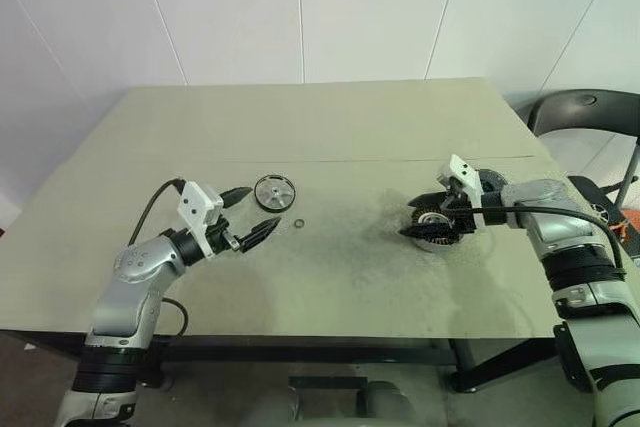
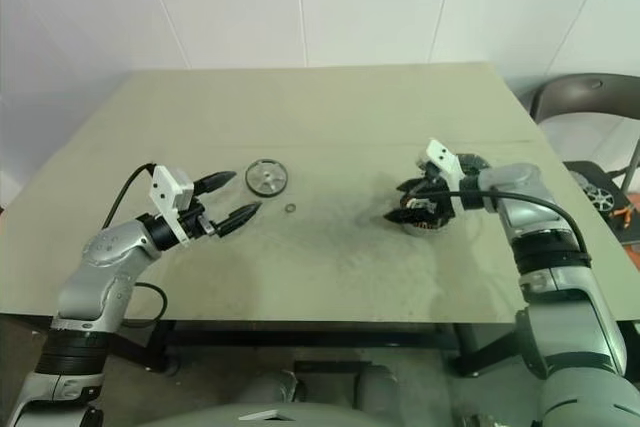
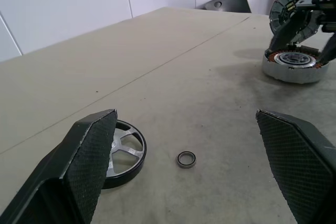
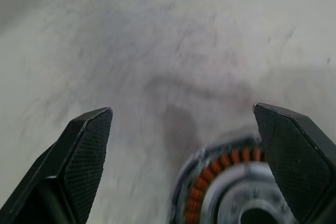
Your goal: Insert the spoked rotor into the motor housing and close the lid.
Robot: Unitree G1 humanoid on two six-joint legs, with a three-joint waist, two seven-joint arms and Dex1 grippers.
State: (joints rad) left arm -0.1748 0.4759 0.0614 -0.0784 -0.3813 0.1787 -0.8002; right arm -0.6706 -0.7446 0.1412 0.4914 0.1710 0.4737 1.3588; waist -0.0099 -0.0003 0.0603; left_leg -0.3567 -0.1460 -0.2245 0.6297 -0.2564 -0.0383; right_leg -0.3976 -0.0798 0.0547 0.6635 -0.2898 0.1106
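Here the spoked rotor [image 1: 274,191] lies just beyond the left tool [image 1: 252,214], fingers spread, nothing held.

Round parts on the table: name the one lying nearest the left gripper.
The spoked rotor, flat just beyond the open left gripper. The small ring lies slightly farther; the motor housing sits under the right gripper.

Big table [image 1: 330,127] w/ drab olive-grey top, thin seam line across it near the far half, dark smudges on rt side. White panelled wall [image 1: 300,7] behind, vertical joints visible. Black chair [image 1: 590,112] at far rt by table corner. Even, soft light, no hard shadows.
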